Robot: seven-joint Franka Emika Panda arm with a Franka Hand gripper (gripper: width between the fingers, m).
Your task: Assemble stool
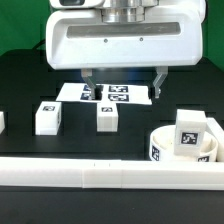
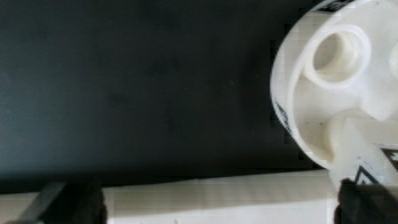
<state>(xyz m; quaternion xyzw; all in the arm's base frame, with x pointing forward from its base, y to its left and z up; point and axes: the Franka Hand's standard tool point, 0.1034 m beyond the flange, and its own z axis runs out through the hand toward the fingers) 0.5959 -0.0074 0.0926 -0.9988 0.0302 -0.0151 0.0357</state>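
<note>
The round white seat disc sits at the exterior view's right, near the front rail. A tagged leg block stands upright on it. Two more leg blocks lie loose on the black table. My gripper hangs open and empty above the front rail, in front of the blocks. In the wrist view the seat disc with a round hole shows at one side. The dark fingertips stand wide apart over the front rail, and my gripper holds nothing.
A long white border rail runs along the front of the table. A small white piece is cut off by the exterior view's left edge. The robot's white body fills the back.
</note>
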